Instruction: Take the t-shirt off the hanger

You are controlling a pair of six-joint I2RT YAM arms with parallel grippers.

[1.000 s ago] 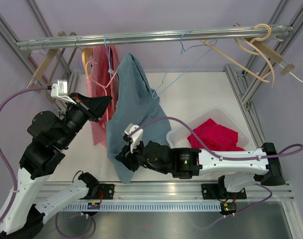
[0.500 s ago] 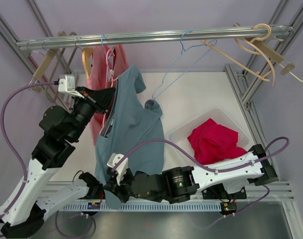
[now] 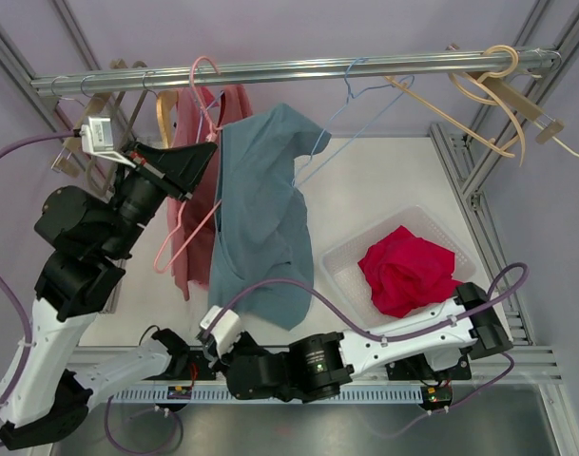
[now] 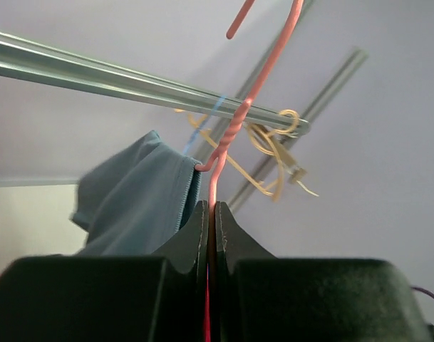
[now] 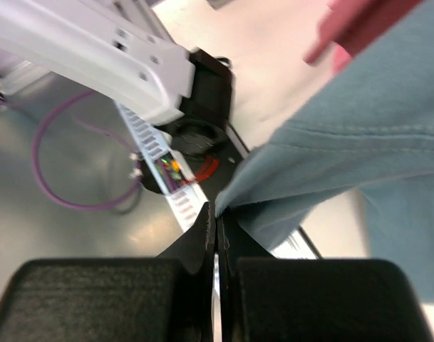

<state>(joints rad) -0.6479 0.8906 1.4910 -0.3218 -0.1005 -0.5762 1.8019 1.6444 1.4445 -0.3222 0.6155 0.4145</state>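
Note:
A blue-grey t-shirt [image 3: 260,209] hangs on a pink wire hanger [image 3: 165,249]. The hanger's hook stands just above the rail [image 3: 299,68]. My left gripper [image 3: 211,149] is shut on the hanger wire below the hook. In the left wrist view the hanger [image 4: 238,117] runs up from between the shut jaws of the left gripper [image 4: 212,205], with the t-shirt [image 4: 138,203] to their left. My right gripper [image 3: 221,353] is low at the near edge. In the right wrist view the right gripper [image 5: 217,208] is shut, pinching a hem corner of the t-shirt [image 5: 359,142].
A red garment [image 3: 234,103] hangs behind the t-shirt. A clear bin [image 3: 441,226] holding a red garment [image 3: 403,268] sits at the right. A blue wire hanger [image 3: 338,122] and wooden hangers [image 3: 479,100] hang on the rail. The left arm's base [image 5: 202,89] lies ahead of the right gripper.
The right gripper shut on the t-shirt's hem and pulled it down toward the near edge. The left gripper lifted the hanger, and its hook rose above the rail.

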